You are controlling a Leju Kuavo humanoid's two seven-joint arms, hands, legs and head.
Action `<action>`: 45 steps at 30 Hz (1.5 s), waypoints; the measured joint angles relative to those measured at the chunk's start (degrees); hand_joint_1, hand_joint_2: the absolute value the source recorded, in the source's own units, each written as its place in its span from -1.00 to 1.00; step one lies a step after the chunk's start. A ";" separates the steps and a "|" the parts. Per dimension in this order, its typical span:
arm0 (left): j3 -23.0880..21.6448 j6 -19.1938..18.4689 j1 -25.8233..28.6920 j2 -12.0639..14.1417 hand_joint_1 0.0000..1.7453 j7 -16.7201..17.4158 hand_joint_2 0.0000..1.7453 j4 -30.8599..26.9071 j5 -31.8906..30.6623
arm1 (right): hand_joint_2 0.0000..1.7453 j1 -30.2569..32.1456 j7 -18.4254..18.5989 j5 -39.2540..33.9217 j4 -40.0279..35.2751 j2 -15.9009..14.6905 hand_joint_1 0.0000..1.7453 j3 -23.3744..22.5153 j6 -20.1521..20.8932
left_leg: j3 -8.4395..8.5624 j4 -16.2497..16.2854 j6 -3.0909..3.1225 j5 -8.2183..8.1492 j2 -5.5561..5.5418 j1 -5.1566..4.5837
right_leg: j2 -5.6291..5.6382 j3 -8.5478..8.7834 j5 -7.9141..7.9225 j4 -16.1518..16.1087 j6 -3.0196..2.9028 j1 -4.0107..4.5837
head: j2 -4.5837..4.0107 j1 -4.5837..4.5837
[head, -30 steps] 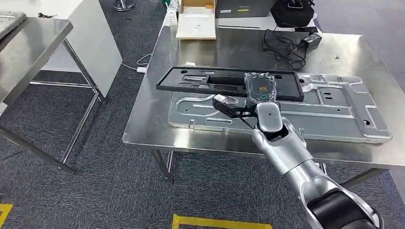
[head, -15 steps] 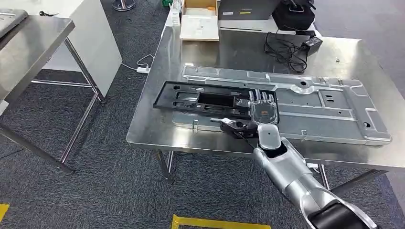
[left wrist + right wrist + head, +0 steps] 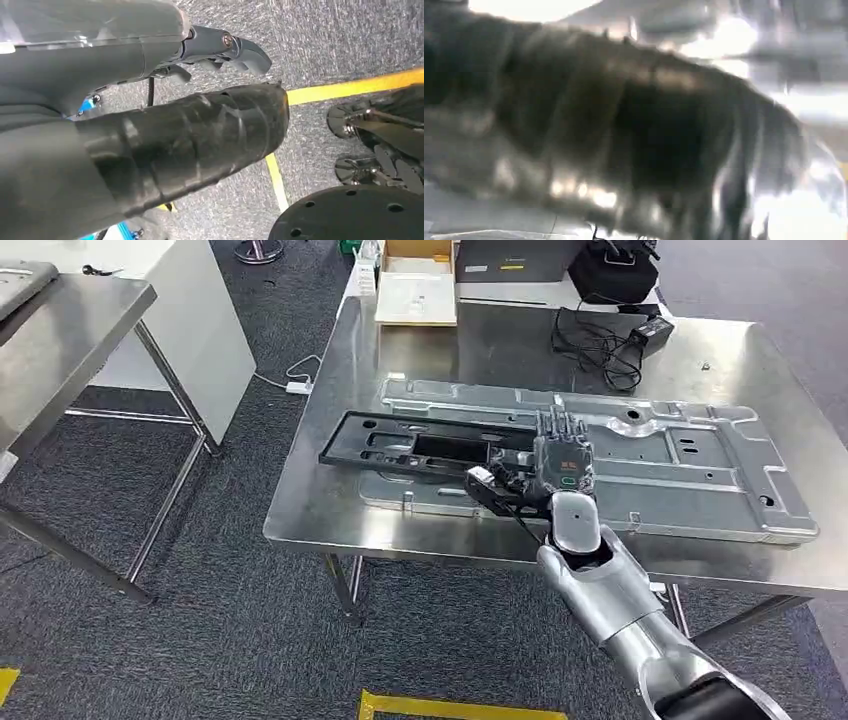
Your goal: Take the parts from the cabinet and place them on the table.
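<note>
Releasing: right hand (image 3: 560, 462) rests over black frame part (image 3: 420, 448) lying on silver panel (image 3: 690, 455) on table (image 3: 320, 510); grip unclear, can't tell. Open fingers fully, lift straight up.

The right arm (image 3: 610, 590) is polished silver, built of rounded segments, with a black band at its 5 o'clock end. A thin black cable runs along the wrist. The right hand (image 3: 557, 462) has dark fingers (image 3: 556, 424) under a clear back plate carrying a small green mark. In the left wrist view, the left hand (image 3: 150, 125) shows a grey smooth cover, a thick thumb wrapped in glossy black, and a screw-pinned dark finger (image 3: 235, 47).
</note>
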 joint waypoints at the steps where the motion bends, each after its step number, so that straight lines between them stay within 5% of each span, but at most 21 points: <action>1: 0.00 0.26 0.10 -0.02 -1.00 0.00 -1.00 -0.09 0.00 | -1.00 0.45 -0.15 1.04 -2.45 0.09 -1.00 -0.09 -1.86 | 0.00 -0.01 0.00 0.00 0.01 0.00 | -0.01 0.00 0.00 0.00 0.00 0.00 | 0.00 0.00; 4: -0.31 1.21 0.24 -0.09 -1.00 0.15 -1.00 -0.09 0.00 | -1.00 1.45 -1.75 3.49 -11.22 0.94 -1.00 -0.09 -6.80 | 0.00 -0.02 -0.01 -0.01 0.04 0.00 | 0.03 -0.01 -0.02 0.01 0.01 0.01 | 0.00 0.00; 10: -0.83 1.77 0.30 -0.18 -1.00 0.59 -1.00 -0.09 0.00 | -1.00 2.40 -3.91 2.60 -24.36 4.00 -1.00 1.31 -4.28 | 0.04 -0.02 -0.01 -0.01 0.00 0.01 | 0.00 0.01 -0.06 0.00 0.02 0.01 | 0.00 0.00; 13: -1.25 2.04 0.55 -0.18 -1.00 0.68 -1.00 -0.09 -0.02 | -1.00 2.98 -7.77 -0.58 -27.31 4.55 -1.00 2.31 -5.87 | 0.03 0.11 0.92 0.12 -0.12 -0.25 | 0.00 0.28 0.38 -0.49 0.90 -0.31 | 0.00 0.00; 14: -1.55 2.32 0.67 -0.20 -1.00 0.72 -1.00 -0.07 -0.02 | -1.00 3.29 -9.61 -1.38 -28.75 4.65 -1.00 3.29 -6.08 | 0.44 -0.92 1.29 0.66 0.07 0.47 | 0.02 0.30 0.03 -0.26 1.05 -0.11 | 0.00 0.02; 18: -2.12 2.98 0.69 -0.28 -1.00 0.74 -1.00 -0.07 -0.02 | -1.00 5.31 -11.21 -1.64 -33.65 4.72 -1.00 9.16 -4.81 | 0.45 -1.40 1.70 1.08 0.50 0.45 | -0.13 -3.44 -6.59 8.97 1.05 -0.33 | 0.00 0.04; 20: -2.25 3.46 0.65 -0.26 -1.00 0.79 -1.00 0.02 -0.02 | -1.00 7.22 -10.73 -2.15 -36.00 4.48 -1.00 12.62 -4.46 | 0.05 -1.21 1.65 1.14 0.52 0.45 | -0.14 -6.74 -9.87 16.81 1.27 -0.46 | 0.00 0.02; 22: -2.25 3.92 0.66 -0.24 -1.00 0.90 -1.00 0.28 -0.02 | -1.00 8.70 -10.23 -3.37 -38.23 4.00 -1.00 16.24 -4.46 | -0.38 -0.73 1.51 1.23 0.51 0.49 | -0.16 -5.91 -8.05 15.85 1.39 -0.62 | 0.00 0.02; 24: -2.25 4.20 0.67 -0.24 -1.00 1.07 -1.00 0.63 -0.02 | -1.00 9.79 -9.68 -5.19 -39.80 3.34 -1.00 18.97 -4.30 | -0.90 0.03 1.24 1.26 0.48 0.53 | -0.30 -0.39 -3.12 5.67 1.18 -0.75 | 0.00 0.02; 25: -2.25 4.29 0.65 -0.26 -1.00 1.25 -1.00 0.72 -0.02 | -1.00 10.49 -9.51 -6.22 -40.37 3.30 -1.00 19.45 -4.15 | -1.20 0.52 0.94 1.27 0.48 0.54 | -0.43 1.96 -2.40 0.86 0.93 -0.76 | 0.00 0.02; 28: -2.25 4.38 0.69 -0.26 -1.00 1.77 -1.00 0.74 -0.02 | -1.00 13.54 -9.27 -7.98 -41.11 2.99 -1.00 20.13 -4.30 | -1.38 0.67 -0.40 1.79 0.30 0.55 | -0.25 1.17 -1.60 1.16 0.09 -0.14 | 0.00 0.04; 29: -2.25 4.38 0.73 -0.26 -1.00 1.86 -1.00 0.74 -0.02 | 1.00 14.30 -9.27 -8.13 -41.20 2.89 -1.00 20.45 -4.35 | -1.31 0.35 -0.97 2.19 0.31 0.59 | -0.18 1.04 -1.32 1.24 -0.32 0.19 | 0.00 -0.02; 31: -2.23 4.35 0.80 -0.22 -1.00 2.08 -1.00 0.74 -0.02 | 1.00 15.77 -9.29 -9.81 -41.31 2.89 -1.00 20.48 -4.35 | -2.00 1.00 -1.68 1.50 0.24 0.71 | -0.47 0.49 0.07 0.53 -1.24 -0.58 | 0.00 -0.02; 35: -2.17 4.42 0.82 -0.31 -1.00 2.45 -1.00 0.17 -0.02 | 1.00 21.99 -8.98 -14.44 -40.44 3.06 -1.00 20.28 -4.60 | -6.26 15.32 -2.89 -9.76 0.35 1.21 | -0.86 -2.13 1.88 0.56 -1.83 -0.54 | 0.00 -0.02; 36: -2.12 5.09 0.76 -0.31 -1.00 1.67 -1.00 0.13 -0.02 | 1.00 23.43 -8.94 -15.54 -39.35 3.15 -1.00 20.09 -5.39 | -6.35 17.62 -3.00 -10.88 0.36 1.24 | -0.95 -2.95 2.34 0.75 -1.73 -0.54 | 0.00 0.00; 38: -1.84 7.16 0.33 -0.07 -1.00 0.63 -1.00 0.20 -0.02 | 1.00 26.02 -8.41 -18.41 -36.10 3.63 -1.00 18.79 -6.31 | -1.90 13.19 -2.97 -9.11 0.39 1.35 | -1.03 -4.27 3.08 1.14 -1.44 -0.57 | 0.00 -0.02; 40: -1.10 8.38 -0.23 0.32 -1.00 0.72 -1.00 0.43 -0.02 | 1.00 29.05 -7.57 -22.56 -32.28 4.09 -1.00 16.99 -7.35 | 6.19 2.11 -2.72 -6.23 0.34 1.46 | -1.08 -5.03 3.69 1.34 -0.96 -0.65 | 0.00 -0.02; 41: -0.68 8.40 -0.72 0.33 -1.00 0.89 -1.00 0.46 -0.02 | 1.00 30.46 -7.23 -25.72 -29.94 4.20 -1.00 16.46 -8.83 | 7.42 -0.96 -2.33 -7.24 0.17 1.28 | -1.16 -4.95 4.09 1.47 -0.55 -0.52 | 0.00 -0.04; 42: -0.33 8.20 -0.73 0.31 -1.00 1.05 -1.00 0.46 0.00 | 1.00 31.92 -7.26 -29.28 -26.82 4.11 -1.00 16.08 -11.15 | 7.39 -1.17 -1.74 -5.97 -0.01 0.85 | -1.18 -4.84 4.38 1.26 -0.11 -0.37 | 0.00 0.13; 43: -0.04 7.89 -0.71 0.26 -1.00 1.12 -1.00 0.46 -0.02 | -1.00 32.87 -7.43 -31.51 -24.27 4.07 -1.00 16.08 -13.14 | 7.23 -0.87 -1.31 -5.76 0.08 0.79 | -1.20 -4.80 4.79 1.08 0.27 -0.41 | 0.00 0.02; 45: 0.70 7.37 -0.75 0.26 -1.00 1.44 -1.00 0.46 -0.02 | -1.00 34.70 -6.44 -34.18 -20.20 3.93 -1.00 16.04 -14.71 | 6.95 -0.83 -0.35 -5.12 0.28 0.53 | -1.05 -4.74 5.73 0.50 1.15 -0.56 | 0.00 -0.04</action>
